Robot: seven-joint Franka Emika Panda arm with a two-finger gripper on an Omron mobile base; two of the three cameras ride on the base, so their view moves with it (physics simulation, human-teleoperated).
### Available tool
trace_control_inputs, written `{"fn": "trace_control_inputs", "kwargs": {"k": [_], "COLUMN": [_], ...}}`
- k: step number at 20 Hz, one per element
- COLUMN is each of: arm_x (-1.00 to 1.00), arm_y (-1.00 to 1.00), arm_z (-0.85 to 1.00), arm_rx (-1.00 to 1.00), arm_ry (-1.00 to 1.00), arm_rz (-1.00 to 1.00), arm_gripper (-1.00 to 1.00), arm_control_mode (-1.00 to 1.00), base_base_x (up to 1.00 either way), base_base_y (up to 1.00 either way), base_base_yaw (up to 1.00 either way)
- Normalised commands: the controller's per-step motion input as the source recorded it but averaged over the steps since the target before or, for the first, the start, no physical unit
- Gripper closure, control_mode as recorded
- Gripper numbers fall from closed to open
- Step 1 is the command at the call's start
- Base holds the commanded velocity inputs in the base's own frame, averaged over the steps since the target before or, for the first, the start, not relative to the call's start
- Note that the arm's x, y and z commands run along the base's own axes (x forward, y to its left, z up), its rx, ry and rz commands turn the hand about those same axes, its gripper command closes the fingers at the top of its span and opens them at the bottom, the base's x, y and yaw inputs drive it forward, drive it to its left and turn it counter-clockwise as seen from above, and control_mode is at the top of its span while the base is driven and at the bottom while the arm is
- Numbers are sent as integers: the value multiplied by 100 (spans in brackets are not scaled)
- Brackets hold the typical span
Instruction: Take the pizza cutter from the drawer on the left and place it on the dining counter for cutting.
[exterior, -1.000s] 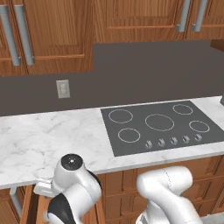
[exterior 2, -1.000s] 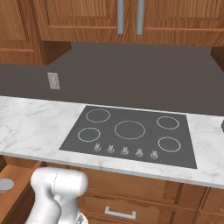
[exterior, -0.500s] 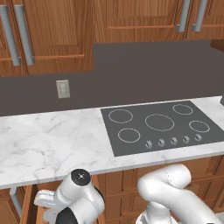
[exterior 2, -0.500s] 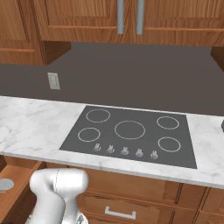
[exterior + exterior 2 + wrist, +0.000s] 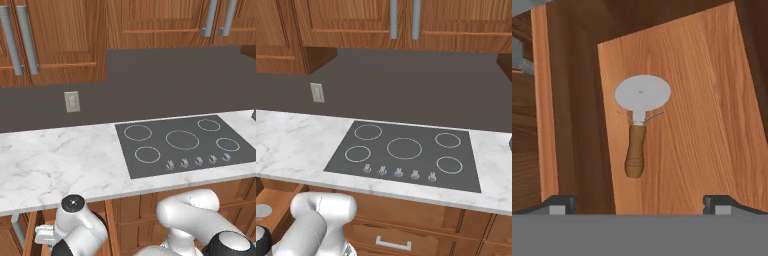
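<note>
**Open gripper poised above the pizza cutter in the drawer**

The gripper point(image 5: 640, 202) has its jaws spread wide, and nothing sits between them. Its two dark fingertips point(image 5: 560, 204) rise at the lower corners of the hand view, one at each side, looking straight down into the open drawer point(image 5: 712, 125).

Between and beyond the tips lies the pizza cutter point(image 5: 639, 120), flat on the plain wood floor of the drawer. Its round silver-grey wheel points toward the top of the hand view and its short brown wooden handle points back toward the gripper, nearly in line with the middle of the gap. The cutter is clear of the drawer's walls, and the gripper is not touching it.

In the base views the white arm bends low in front of the cabinets, below the edge of the marble counter point(image 5: 60, 165) that carries the black cooktop point(image 5: 406, 155). A wall outlet point(image 5: 72, 101) sits on the dark backsplash, with wooden upper cabinets point(image 5: 65, 35) above.

The step in hand appears to be the approach to the grasp. The next move would call for a straight descent, keeping the handle centred between the fingers, then closing across the handle rather than the thin wheel. After that come the lift out of the drawer and the carry to the dining counter.
</note>
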Motion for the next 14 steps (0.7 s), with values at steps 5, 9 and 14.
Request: {"fn": "trace_control_inputs", "kwargs": {"k": [5,9,14], "arm_x": [0,4,4], "arm_y": [9,1,1], "arm_z": [-7,-37,-36], "arm_rx": [-8,-2,-6], "arm_ry": [20,6,0], "arm_rz": [0,2,2], "arm_gripper": [-100,-100,-100], "arm_control_mode": [-100,-100,-100], "base_base_x": [0,0,0], "base_base_y": [0,0,0], "base_base_yaw": [0,0,0]}}
